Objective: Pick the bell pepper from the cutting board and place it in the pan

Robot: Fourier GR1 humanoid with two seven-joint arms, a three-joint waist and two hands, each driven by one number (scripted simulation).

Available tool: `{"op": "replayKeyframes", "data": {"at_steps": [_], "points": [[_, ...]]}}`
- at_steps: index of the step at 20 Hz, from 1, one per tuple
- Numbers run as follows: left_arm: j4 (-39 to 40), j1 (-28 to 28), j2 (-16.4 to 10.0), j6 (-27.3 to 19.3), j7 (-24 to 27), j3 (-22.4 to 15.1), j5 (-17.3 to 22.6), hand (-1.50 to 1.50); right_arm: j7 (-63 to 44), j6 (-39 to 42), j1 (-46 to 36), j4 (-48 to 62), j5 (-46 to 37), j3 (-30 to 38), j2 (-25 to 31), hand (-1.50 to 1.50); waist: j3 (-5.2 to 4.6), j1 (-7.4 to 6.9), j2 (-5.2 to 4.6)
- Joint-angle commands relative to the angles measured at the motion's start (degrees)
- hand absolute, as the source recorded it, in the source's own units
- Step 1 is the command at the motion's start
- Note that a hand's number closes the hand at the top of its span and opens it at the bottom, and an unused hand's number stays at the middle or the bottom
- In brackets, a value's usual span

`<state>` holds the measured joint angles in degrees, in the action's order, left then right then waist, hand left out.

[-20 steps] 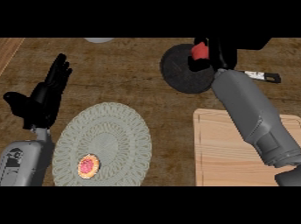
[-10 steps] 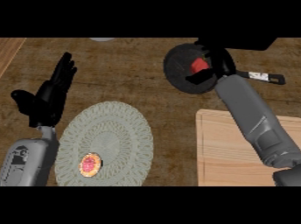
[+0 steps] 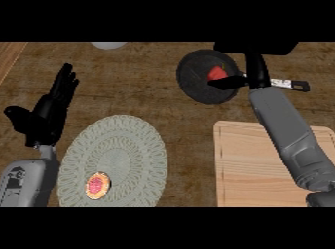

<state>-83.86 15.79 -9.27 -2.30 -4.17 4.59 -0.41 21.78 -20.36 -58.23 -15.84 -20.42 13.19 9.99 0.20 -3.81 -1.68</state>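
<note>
Seen from the head view, the red bell pepper (image 3: 216,74) shows within the rim of the dark pan (image 3: 194,86) at 1 o'clock on the table (image 3: 149,87). The right hand (image 3: 235,81) is just beside it, and whether it grips the pepper cannot be told. The cutting board (image 3: 260,168) lies at 5 o'clock, and the left hand (image 3: 46,109) rests open, fingers up, at 9 o'clock.

No word, number or brand can be read anywhere in front of me. The dark marking on my left forearm (image 3: 16,181) is too blurred to make out as letters. The pale band on the pan's handle (image 3: 287,84) shows no legible print. The red-patterned disc (image 3: 97,185) on the plate (image 3: 120,141) carries a pattern I cannot read as text.
</note>
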Motion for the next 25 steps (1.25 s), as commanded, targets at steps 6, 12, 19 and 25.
{"op": "replayKeyframes", "data": {"at_steps": [6, 12, 19, 25], "points": [[0.79, -1.45, -2.01, 0.05, -0.75, 2.57, 0.35, 0.00, 9.96, 19.29, 7.47, -4.07, 9.06, 5.41, 2.69, -1.50, -0.18, 3.98, 1.76], [-2.95, -3.47, -0.83, -2.66, -2.76, 2.76, -0.33, 0.00, 8.04, 28.97, 17.00, -18.75, 11.32, 2.46, 3.96, -1.50, -0.30, 6.19, 2.83], [2.56, -2.65, -0.72, -2.01, 0.18, 3.26, -0.53, 0.00, -0.36, 34.70, 35.00, -43.75, 15.14, -0.42, 4.47, -1.50, -0.35, 7.06, 2.68], [3.77, -0.07, -0.65, -1.36, 1.52, 3.00, -0.61, 0.00, -12.98, 31.21, 45.76, -66.69, 14.53, -3.88, 2.41, -1.50, -0.25, 4.80, 1.87]]}}
